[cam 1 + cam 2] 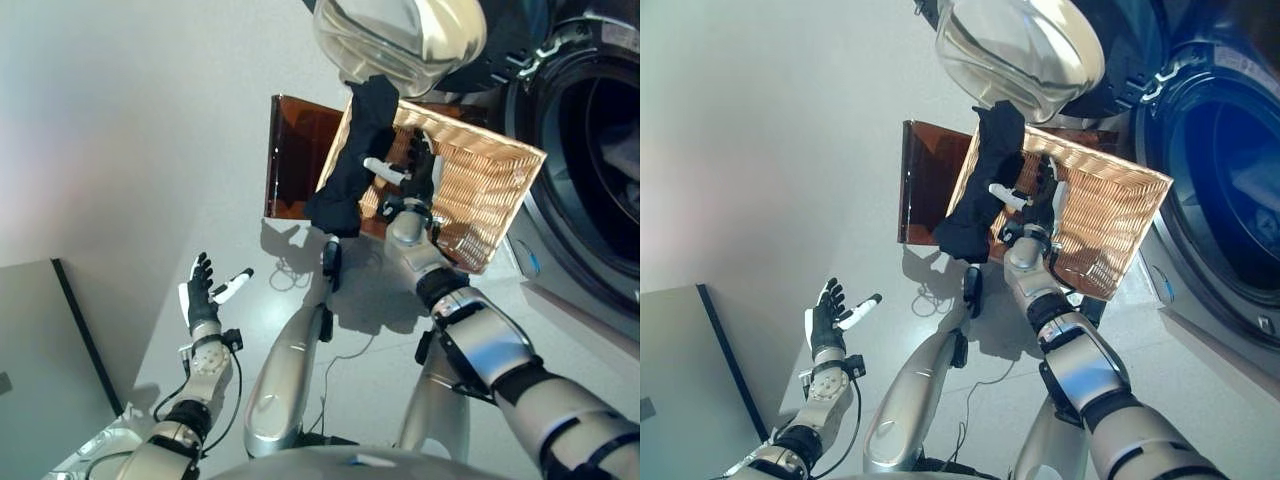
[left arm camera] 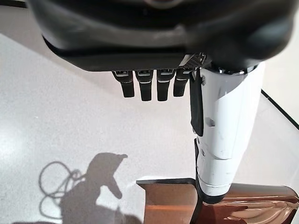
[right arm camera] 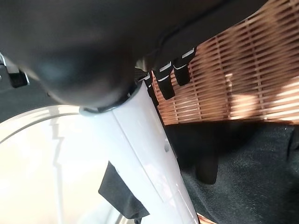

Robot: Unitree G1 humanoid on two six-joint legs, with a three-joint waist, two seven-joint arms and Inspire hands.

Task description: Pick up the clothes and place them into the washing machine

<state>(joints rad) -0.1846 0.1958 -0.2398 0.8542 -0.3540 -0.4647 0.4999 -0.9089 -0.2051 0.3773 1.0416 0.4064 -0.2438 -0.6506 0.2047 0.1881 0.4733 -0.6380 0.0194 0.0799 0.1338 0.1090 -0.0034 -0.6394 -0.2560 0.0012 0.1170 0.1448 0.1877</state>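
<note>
**Dark garment: draped on basket rim, pick-up under way**

Dark garment (image 1: 352, 160): hangs over the near-left rim of the wicker basket (image 1: 480, 190), its lower end drooping outside toward the floor. Not yet lifted.

Left hand (image 1: 203, 295): idle at my left, raised over bare floor, fingers spread and straight, holding nothing.

Brown panel (image 1: 295, 150): stands just beside the basket's left side.

Right hand (image 1: 415, 175): reaching into the basket, just beside the garment, white thumb pointing toward the cloth. Its wrist view shows the fingers fairly straight over the weave with dark fabric beyond; I see no pinch on it.

Washing machine (image 1: 590, 160): at right, glass door (image 1: 400, 40) swung open, drum dark.

Step, as I judge it: grasping. Next I would need to close the fingers on the cloth, lift it clear of the rim, then carry it right to the drum.

Floor (image 1: 130, 150): pale grey, smooth, glossy.
</note>
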